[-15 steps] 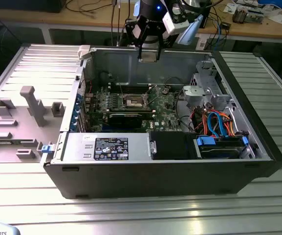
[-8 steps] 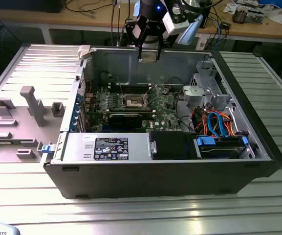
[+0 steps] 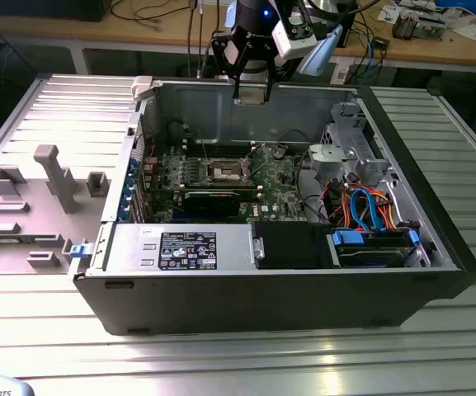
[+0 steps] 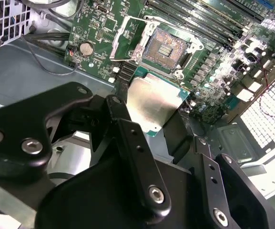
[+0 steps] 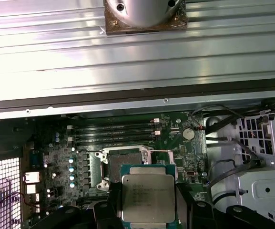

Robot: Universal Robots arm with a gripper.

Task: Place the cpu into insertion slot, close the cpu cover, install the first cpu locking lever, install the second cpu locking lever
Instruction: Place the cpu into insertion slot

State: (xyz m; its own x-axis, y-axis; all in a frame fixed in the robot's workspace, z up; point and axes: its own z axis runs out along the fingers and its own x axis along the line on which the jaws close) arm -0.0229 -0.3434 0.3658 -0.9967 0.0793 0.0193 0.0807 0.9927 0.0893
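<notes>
The cpu, a small flat square chip with a silver-grey metal top (image 5: 148, 198), is pinched by the black gripper (image 3: 252, 93) above the green circuit board (image 4: 104, 24). Judged step: placement, which calls for square alignment over the open, dark-centred insertion slot (image 4: 168, 47).
</notes>
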